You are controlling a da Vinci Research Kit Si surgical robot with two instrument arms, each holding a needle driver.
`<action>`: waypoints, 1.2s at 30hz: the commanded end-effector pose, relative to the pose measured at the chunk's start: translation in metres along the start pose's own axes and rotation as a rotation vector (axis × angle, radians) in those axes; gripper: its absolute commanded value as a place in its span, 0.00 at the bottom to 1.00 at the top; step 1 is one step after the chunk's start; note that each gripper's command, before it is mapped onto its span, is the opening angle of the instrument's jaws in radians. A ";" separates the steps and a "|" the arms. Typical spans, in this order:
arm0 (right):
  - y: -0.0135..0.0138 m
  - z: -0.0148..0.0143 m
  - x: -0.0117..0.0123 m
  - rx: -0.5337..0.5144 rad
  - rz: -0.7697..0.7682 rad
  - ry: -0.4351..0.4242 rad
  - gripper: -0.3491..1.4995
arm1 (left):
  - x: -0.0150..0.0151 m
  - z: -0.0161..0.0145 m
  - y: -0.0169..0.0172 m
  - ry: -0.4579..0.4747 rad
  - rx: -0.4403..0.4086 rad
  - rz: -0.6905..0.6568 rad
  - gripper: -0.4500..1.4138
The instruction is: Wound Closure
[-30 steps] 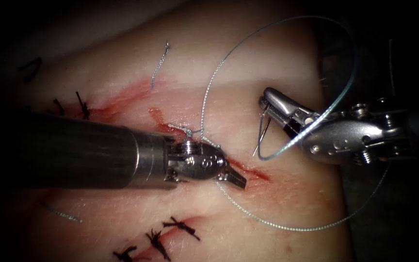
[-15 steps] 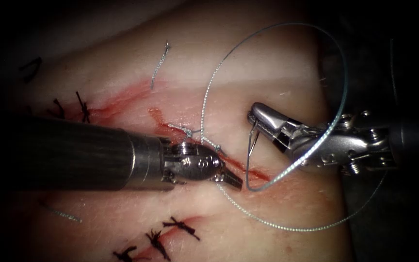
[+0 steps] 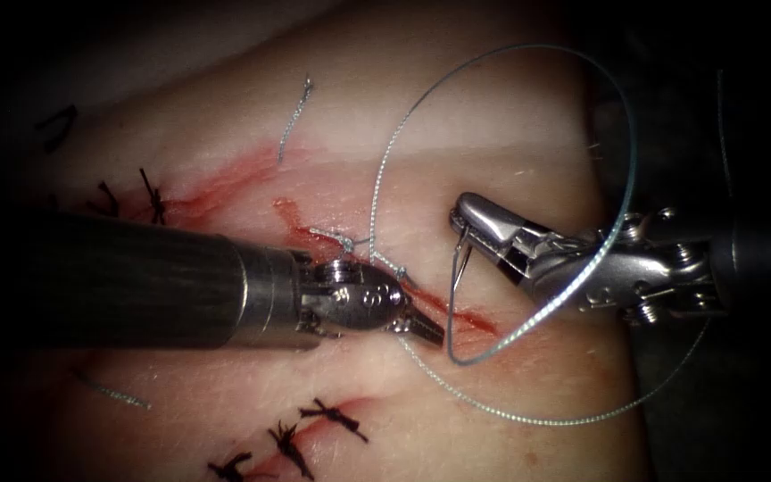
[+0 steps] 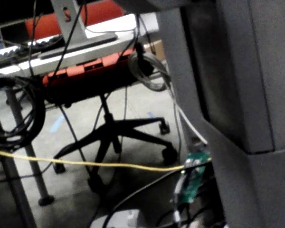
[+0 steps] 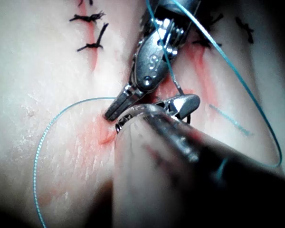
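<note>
Steel, thin and stiff, the curved needle (image 3: 461, 259) hung from the right hand (image 3: 464, 214), whose jaws were clenched on its upper end at about two o'clock from the cut (image 3: 457, 314). It was out of the tissue (image 3: 501, 152), just right of the cut. Its long axis ran nearly vertical, twelve to six, tip down toward the red fluid (image 3: 216, 187). By my judgement it would be light, rigid and slippery, best taken on the body, not the tip. Thread (image 3: 528, 58), fine and springy, looped over the right hand. The left hand (image 3: 426, 328) lay on the cut with jaws together, apparently on thread; I cannot tell for sure. Dark knotted stitches (image 3: 332, 415) sat at seven o'clock.
</note>
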 end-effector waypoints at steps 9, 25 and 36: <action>-0.0014 0.0007 0.0001 0.007 -0.007 0.002 0.00 | 0.0000 0.0008 -0.0001 0.000 -0.001 -0.006 0.00; -0.0015 0.0006 -0.0006 0.024 -0.015 -0.008 0.00 | 0.0000 0.0008 -0.0001 0.001 0.000 -0.024 0.00; -0.0023 0.0006 -0.0006 0.029 -0.017 -0.009 0.00 | 0.0000 0.0009 -0.0002 0.001 0.000 -0.036 0.00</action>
